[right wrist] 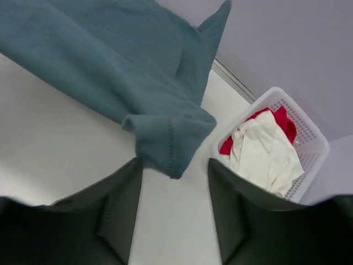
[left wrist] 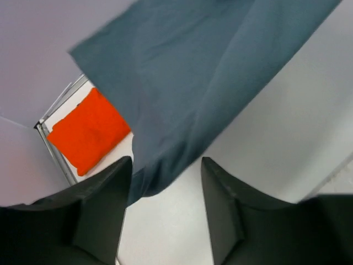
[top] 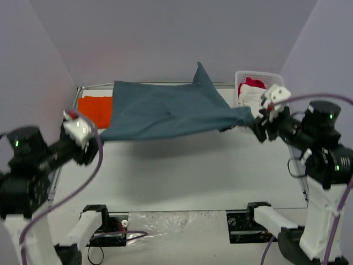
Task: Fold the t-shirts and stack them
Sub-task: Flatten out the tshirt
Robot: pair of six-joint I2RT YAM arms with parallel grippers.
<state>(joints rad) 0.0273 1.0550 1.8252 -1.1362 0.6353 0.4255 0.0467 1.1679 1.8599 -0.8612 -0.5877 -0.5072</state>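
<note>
Blue shirt [top: 165,110] stretches between left gripper [left wrist: 165,163] and right gripper [right wrist: 175,163], both jaws apart; orange shirt [top: 95,109] folded far left, basket [right wrist: 310,132] far right

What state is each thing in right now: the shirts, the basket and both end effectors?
Slate-blue t-shirt: unfolded, stretched out above the table.
Orange t-shirt: folded, flat on the table.
Basket: upright, holding a white garment and a red garment.
Left end effector: open.
Right end effector: open.

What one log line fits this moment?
blue t-shirt: spread between tools; left tool: open; right tool: open; orange t-shirt: folded, far left
</note>
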